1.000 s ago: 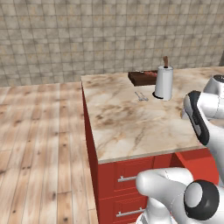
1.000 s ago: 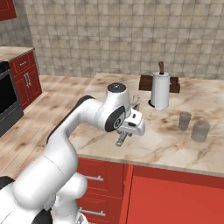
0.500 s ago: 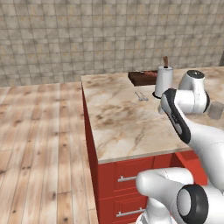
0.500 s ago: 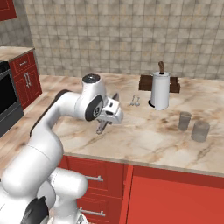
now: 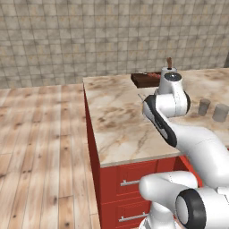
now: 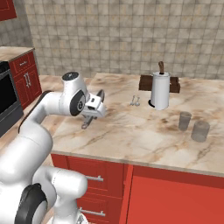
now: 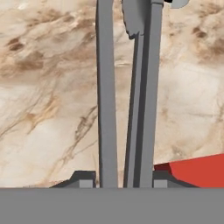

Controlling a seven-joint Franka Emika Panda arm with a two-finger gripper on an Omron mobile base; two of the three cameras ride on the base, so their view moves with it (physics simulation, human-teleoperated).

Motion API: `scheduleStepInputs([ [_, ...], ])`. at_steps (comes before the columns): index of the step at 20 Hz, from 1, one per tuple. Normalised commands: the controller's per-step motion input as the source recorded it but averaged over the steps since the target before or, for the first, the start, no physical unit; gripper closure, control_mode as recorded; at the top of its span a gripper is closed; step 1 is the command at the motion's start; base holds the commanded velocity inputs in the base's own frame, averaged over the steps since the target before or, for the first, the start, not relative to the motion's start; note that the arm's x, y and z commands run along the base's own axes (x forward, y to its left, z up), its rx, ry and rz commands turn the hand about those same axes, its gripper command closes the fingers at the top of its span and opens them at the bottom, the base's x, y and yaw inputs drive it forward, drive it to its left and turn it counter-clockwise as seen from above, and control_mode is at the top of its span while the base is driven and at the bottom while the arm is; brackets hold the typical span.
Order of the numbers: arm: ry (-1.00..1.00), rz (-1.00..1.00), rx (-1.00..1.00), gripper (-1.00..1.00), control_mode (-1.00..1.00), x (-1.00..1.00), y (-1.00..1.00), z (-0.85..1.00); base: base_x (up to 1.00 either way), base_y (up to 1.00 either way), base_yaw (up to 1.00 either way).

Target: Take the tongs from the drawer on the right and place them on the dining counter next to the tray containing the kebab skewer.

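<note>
Two grey arms of the tongs (image 7: pixel 127 96) run straight up the hand view from between the fingertips (image 7: pixel 85 177); gripper (image 6: pixel 93 114) is clamped on the tongs, jaws pressed against both arms; tongs held above the counter (image 6: pixel 131 135), not touching the marble; one arm shows a toothed tip near the top of the hand view; marble fills the background there, with a red wedge of cabinet at lower right.

In the right base view the hand sits over the counter's left part, near its front-left corner; tongs stick out below the hand as a short dark bar, tilted; arm bends in from the lower left.

Tray (image 6: pixel 175 85) lies at the far edge of the counter, well apart from the gripper; paper towel roll (image 6: pixel 160 91) stands upright just in front of it and hides its middle; skewer can't be made out at this size; small silvery utensil (image 6: pixel 135 101) lies on the marble left of the roll, between gripper and tray; two grey cups (image 6: pixel 194 126) stand side by side to the right, nearer the front edge.

In the left base view the arm's elbow covers most of the roll but leaves most of the tray (image 5: pixel 145 79) in sight; gripper itself is hidden behind the arm there; cups (image 5: pixel 212 109) show at right; wood floor (image 5: pixel 40 147) at left; tiled wall (image 5: pixel 89 36) behind.
</note>
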Motion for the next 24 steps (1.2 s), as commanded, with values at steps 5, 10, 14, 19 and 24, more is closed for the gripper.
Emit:
scheduleStepInputs([
  [5, -0.02, 0.0, 0.0, 1.0, -1.0, 0.25, 0.38, 0.0, 0.0, 0.0, 0.0],
  [10, -0.05, 0.0, 0.0, 1.0, -1.0, 0.14, 0.34, 0.0, 0.0, 0.0, 0.0],
  [14, -0.01, 0.0, 0.0, 1.0, -1.0, 0.02, 0.28, 0.0, 0.0, 0.0, 0.0],
  [19, 0.0, 0.0, 0.01, 1.0, -1.0, 0.06, 0.07, 0.0, 0.0, 0.0, 0.0],
  [24, 0.0, 0.02, 0.02, 1.0, -1.0, 0.02, 0.0, 0.03, 0.0, 0.0, 0.0],
])
